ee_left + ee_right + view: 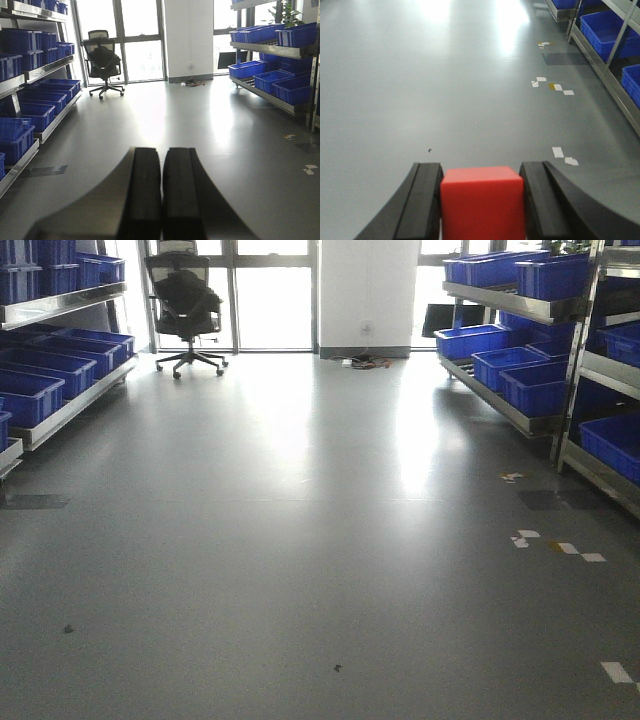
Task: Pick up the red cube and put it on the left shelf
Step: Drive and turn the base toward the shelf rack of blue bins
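The right tool (481, 172) points forward and a little down over the grey floor (445, 90), its two black fingers clamped on the red cube (482, 205), which sits between them. The bottom of the cube is cut off by the picture edge. The left tool (161, 152) is held level, its fingers pressed together on nothing. The cube shows only in the right wrist view; the left shelf (80, 400) with blue bins (45, 370) shows in the other two

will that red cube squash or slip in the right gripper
Probably stiff: the red cube shows straight edges, undented in the right gripper. Its flat sides suit a pinch grip, so slipping seems unlikely. Set down, it should not roll.
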You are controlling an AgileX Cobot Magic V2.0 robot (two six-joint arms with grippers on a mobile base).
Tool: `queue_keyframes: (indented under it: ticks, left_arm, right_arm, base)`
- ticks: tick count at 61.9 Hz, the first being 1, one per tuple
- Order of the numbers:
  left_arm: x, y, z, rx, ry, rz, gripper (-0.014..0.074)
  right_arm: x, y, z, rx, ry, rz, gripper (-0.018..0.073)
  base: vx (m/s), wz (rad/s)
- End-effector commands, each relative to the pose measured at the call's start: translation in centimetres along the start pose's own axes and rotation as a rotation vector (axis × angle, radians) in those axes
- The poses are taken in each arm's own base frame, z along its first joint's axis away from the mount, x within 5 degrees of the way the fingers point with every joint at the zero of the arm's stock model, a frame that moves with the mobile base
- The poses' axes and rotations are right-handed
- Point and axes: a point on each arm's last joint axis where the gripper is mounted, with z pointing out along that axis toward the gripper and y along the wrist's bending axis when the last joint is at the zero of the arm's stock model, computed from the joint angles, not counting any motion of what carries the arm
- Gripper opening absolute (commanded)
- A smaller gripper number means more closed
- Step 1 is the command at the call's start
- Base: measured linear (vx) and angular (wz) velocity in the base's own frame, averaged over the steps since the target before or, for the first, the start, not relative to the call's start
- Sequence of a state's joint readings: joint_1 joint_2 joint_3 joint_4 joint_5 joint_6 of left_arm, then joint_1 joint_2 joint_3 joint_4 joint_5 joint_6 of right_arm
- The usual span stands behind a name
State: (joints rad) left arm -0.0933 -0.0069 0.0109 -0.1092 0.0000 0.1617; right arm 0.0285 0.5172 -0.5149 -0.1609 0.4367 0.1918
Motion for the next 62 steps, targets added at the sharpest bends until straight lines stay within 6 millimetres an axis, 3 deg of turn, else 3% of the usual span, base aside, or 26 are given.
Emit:
queue_keyframes:
  ticks: [1,41,62]
  left_arm:
    - [0.04,0.10,0.07,-0.014,-0.055,-0.010,0.0106]
    - [0.04,0.10,0.07,-0.014,-0.055,-0.010,0.0106]
    - [0.04,0.10,0.07,-0.014,-0.055,-0.010,0.0106]
  right_arm:
    - [-1.74,0.07,-0.30,-0.007,-0.111,-0.011,0.0057]
    - [-1.75,0.07,-0.30,-0.007,-0.111,-0.011,0.0057]
    - [-1.76,0.08,-0.30,-0.007,-0.113,-0.011,0.0057]
  base:
    - [0.41,-0.02]
    - [0.51,0.00]
    - [0.61,0.22]
